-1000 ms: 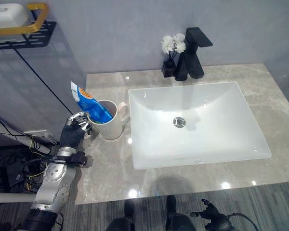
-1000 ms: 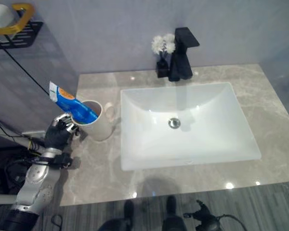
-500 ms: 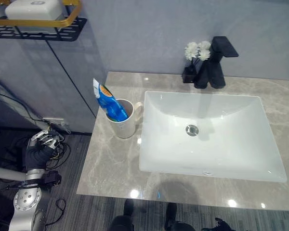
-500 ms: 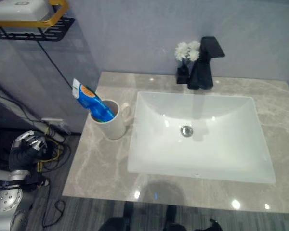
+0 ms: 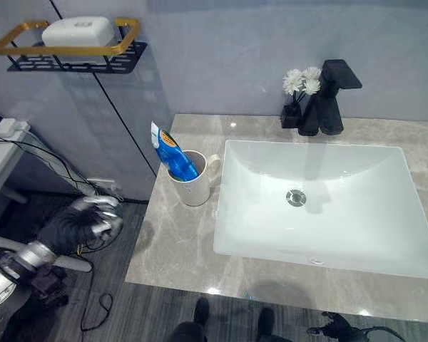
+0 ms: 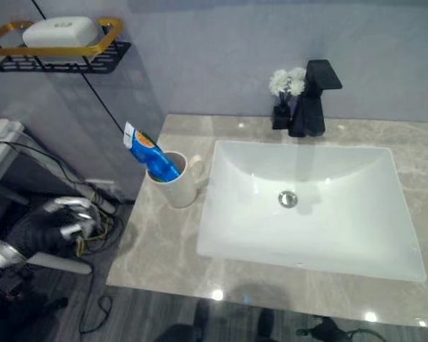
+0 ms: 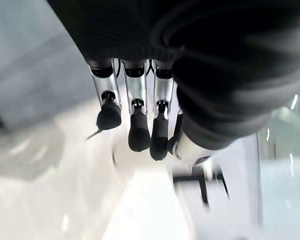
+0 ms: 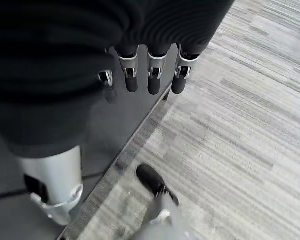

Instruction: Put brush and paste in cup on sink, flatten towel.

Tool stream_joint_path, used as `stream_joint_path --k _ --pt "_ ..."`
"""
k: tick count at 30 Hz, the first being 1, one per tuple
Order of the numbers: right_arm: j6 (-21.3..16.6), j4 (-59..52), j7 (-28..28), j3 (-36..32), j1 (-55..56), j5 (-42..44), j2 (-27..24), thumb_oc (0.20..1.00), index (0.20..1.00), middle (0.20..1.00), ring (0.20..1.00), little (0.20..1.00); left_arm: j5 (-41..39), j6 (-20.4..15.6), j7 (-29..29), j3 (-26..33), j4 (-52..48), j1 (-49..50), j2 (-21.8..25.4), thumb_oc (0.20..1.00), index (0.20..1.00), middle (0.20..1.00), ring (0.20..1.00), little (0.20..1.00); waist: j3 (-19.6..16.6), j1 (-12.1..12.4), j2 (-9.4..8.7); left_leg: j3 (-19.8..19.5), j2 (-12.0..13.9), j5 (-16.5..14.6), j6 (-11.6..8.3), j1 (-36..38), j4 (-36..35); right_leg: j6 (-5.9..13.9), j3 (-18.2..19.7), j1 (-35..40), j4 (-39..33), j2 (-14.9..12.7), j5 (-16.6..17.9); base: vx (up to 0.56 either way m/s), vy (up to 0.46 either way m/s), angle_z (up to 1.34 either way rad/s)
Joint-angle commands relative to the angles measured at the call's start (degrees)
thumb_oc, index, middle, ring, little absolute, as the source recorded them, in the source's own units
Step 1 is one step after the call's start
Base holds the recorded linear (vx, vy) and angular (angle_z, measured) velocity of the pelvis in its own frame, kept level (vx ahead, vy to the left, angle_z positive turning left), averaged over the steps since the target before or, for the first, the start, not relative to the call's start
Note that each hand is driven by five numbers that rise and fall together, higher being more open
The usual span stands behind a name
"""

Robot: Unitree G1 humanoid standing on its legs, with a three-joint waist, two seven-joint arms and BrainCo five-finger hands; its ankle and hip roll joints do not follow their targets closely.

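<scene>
A cream cup (image 5: 193, 183) stands upright on the grey marble counter (image 5: 171, 242), just beside the left rim of the white sink basin (image 5: 321, 206), its handle turned toward the basin. A blue toothpaste tube (image 5: 172, 153) leans in the cup, its upper end tilted out over the rim toward the wall on my left; something green shows at the cup's mouth in the right eye view, too small to identify. My left hand (image 5: 82, 222) hangs off the counter's left edge, well apart from the cup, over the floor; its fingers (image 7: 138, 131) are curled, nearly closed, and hold nothing. My right hand (image 8: 149, 75) hangs low over the striped grey floor (image 8: 240, 125), fingers extended and empty. At the back of the counter a black faucet (image 5: 332, 96) stands behind the basin with a small black vase of white flowers (image 5: 299, 92) touching or just beside it. On the wall, upper left, a black-and-gold shelf (image 5: 68, 53) carries a white soap dish (image 5: 78, 31).
</scene>
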Motion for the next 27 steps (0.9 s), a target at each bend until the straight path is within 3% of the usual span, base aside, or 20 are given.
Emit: stream_joint_path --k 1,6,15,23,27 --pt "-2.0 0.6 0.9 2.9 -4.8 -1.2 0.7 1.0 1.0 1.0 1.0 1.0 -3.7 -0.9 -3.8 2.9 0.3 -1.2 3.3 0.2 0.2 0.2 0.2 0.2 0.9 -0.9 -3.58 0.7 -0.1 -0.9 -0.14 -1.2 3.4 2.99 4.8 1.1 1.0 -2.4 0.6 -0.01 0.0 -0.13" --pt "-2.1 -0.1 1.7 3.9 -3.4 -1.2 0.8 1.0 1.0 1.0 1.0 1.0 -5.2 -0.2 -5.2 3.7 0.6 -0.8 6.6 0.2 0.2 0.2 0.2 0.2 0.6 -1.6 -3.22 1.4 0.1 -0.9 -0.14 -0.6 3.0 3.27 5.5 1.0 1.0 -2.5 0.8 0.0 0.002 -0.07" --pt "-2.4 -1.3 1.4 4.3 -2.8 -0.7 0.7 1.0 1.0 1.0 1.0 1.0 -5.1 -0.5 -5.1 -3.1 1.6 -5.7 5.1 0.2 0.2 0.2 0.2 0.2 1.2 -2.9 -3.26 2.6 -0.2 -1.6 0.27 -0.4 2.9 3.6 7.3 -0.5 1.6 -2.9 1.2 0.0 0.013 -0.06" --pt "-2.1 -2.9 1.0 6.0 -2.8 -0.6 0.0 1.0 1.0 1.0 1.0 1.0 -2.1 -1.1 -3.8 -20.2 5.0 -22.2 3.3 0.2 0.2 0.2 0.2 0.2 1.1 -6.0 -3.51 4.5 0.0 -1.9 0.26 0.4 1.8 3.7 9.2 -1.4 1.6 -2.9 1.3 0.03 0.015 -0.12" --pt "-2.0 -3.4 0.8 5.9 -2.7 0.6 -0.3 1.0 1.0 1.0 1.0 1.0 -1.1 -1.4 -3.6 -24.4 6.2 -25.9 3.4 0.2 0.2 0.2 0.2 0.2 0.8 -7.4 -3.62 5.4 0.3 -2.0 0.21 1.1 1.1 3.68 10.1 -1.7 1.2 -2.6 1.5 0.04 0.002 -0.08"
